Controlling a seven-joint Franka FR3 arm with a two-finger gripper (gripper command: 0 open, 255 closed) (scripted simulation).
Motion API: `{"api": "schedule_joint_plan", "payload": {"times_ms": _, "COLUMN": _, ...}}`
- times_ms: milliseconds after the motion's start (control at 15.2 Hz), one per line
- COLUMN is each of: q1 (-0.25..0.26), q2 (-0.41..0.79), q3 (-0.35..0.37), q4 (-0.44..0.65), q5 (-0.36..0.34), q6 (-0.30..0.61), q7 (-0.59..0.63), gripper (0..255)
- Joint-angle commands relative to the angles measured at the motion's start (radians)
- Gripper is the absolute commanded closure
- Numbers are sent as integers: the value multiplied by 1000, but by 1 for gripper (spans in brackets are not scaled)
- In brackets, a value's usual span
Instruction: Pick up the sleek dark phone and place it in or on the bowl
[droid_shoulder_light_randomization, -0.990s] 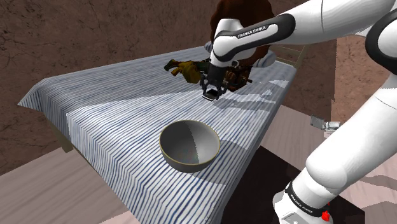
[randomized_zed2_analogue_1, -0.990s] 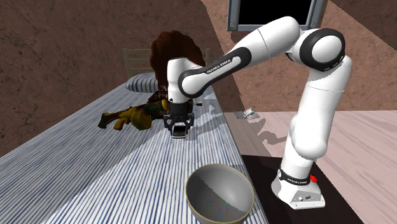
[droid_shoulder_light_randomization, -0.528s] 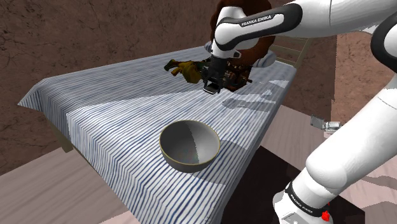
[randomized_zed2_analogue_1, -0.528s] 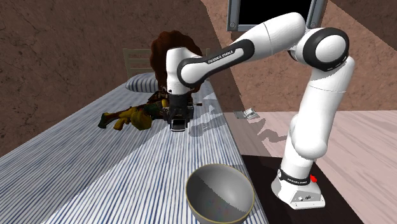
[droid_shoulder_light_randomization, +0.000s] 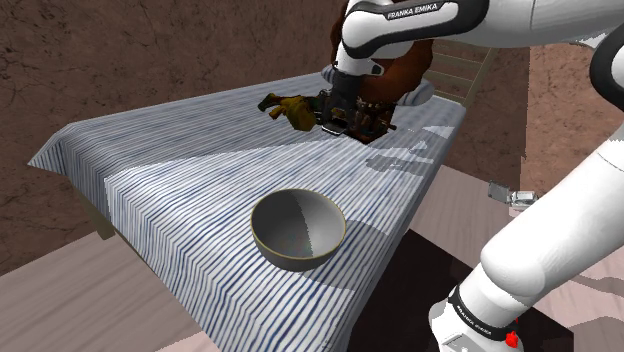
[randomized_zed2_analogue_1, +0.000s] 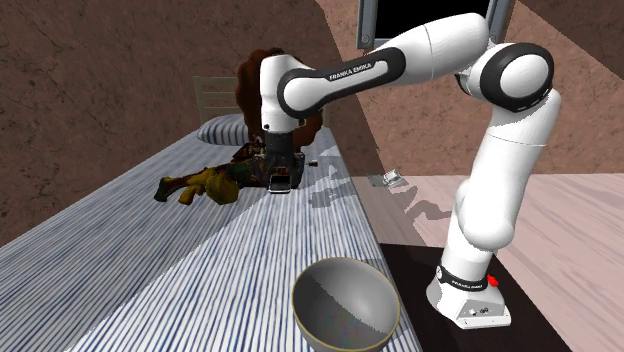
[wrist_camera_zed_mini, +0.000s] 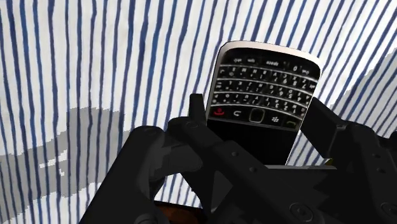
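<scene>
Jaws tight around phone.

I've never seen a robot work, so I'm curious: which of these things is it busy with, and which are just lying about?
In the job: phone, clasped in the gripper; bowl.
Just lying about: yellow-brown toy; pillow; small pale thing on the floor.
</scene>
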Motion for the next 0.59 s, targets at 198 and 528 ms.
{"api": "schedule_joint_plan", "payload": {"times_ms": 198, "q1": 0, "q2": -10, "q3": 0, "q4": 57, "q5": 1, "q6": -67, "q7": 3, "gripper": 255}}
{"api": "schedule_joint_plan", "payload": {"times_ms": 528, "q1": 0, "q2": -10, "q3": -1, "q4": 117, "q5": 0, "q6": -127, "q7": 5, "gripper": 255}}
